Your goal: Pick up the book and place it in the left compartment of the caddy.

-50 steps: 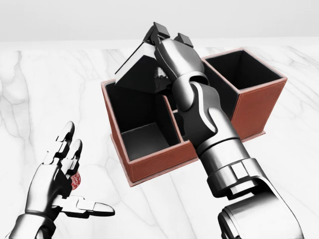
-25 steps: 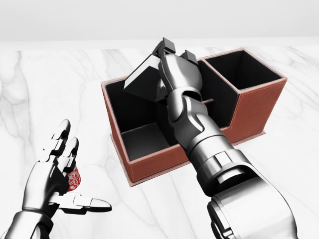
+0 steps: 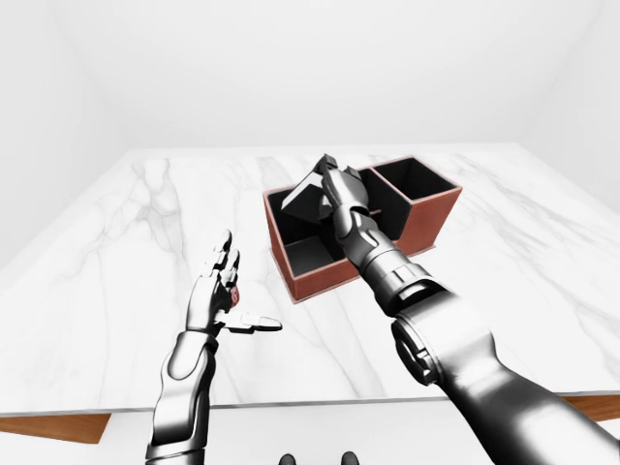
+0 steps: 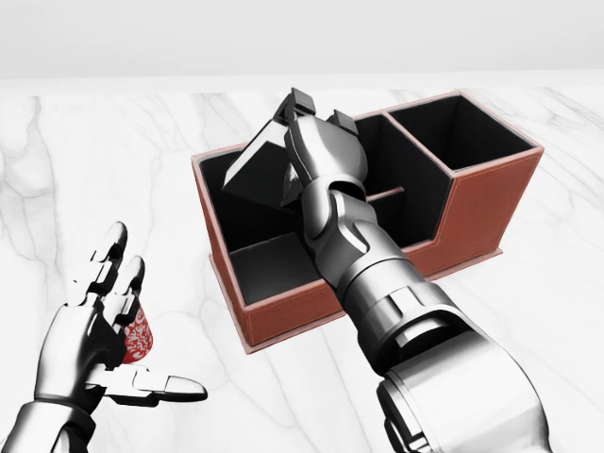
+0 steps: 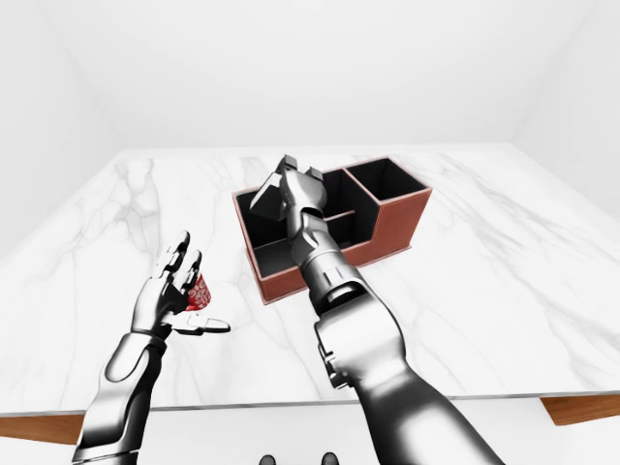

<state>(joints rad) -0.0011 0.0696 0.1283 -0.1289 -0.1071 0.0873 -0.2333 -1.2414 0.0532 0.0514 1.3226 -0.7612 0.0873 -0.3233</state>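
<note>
A dark book [image 4: 253,168] hangs tilted over the upper-left part of the caddy, its lower corner dipping towards the left compartment [image 4: 238,203]. My right hand [image 4: 294,121] is shut on the book's upper edge, and its forearm crosses the caddy's middle. The caddy [image 4: 293,314] is a brown leather box with black-lined compartments, standing on the white marble table [image 4: 104,151]. My left hand [image 4: 132,313] hovers open, fingers spread, at the lower left of the head view, well left of the caddy.
A small red-and-white patterned object [image 4: 139,340] lies on the table just behind my left hand. The caddy's tall right compartment [image 4: 462,132] stands at the upper right. The table's near edge [image 3: 291,401] runs along the bottom of the left-eye view.
My right hand has carried the book left and slightly lower over the caddy's left side. My left hand has drifted a little left, showing more of the red object.
</note>
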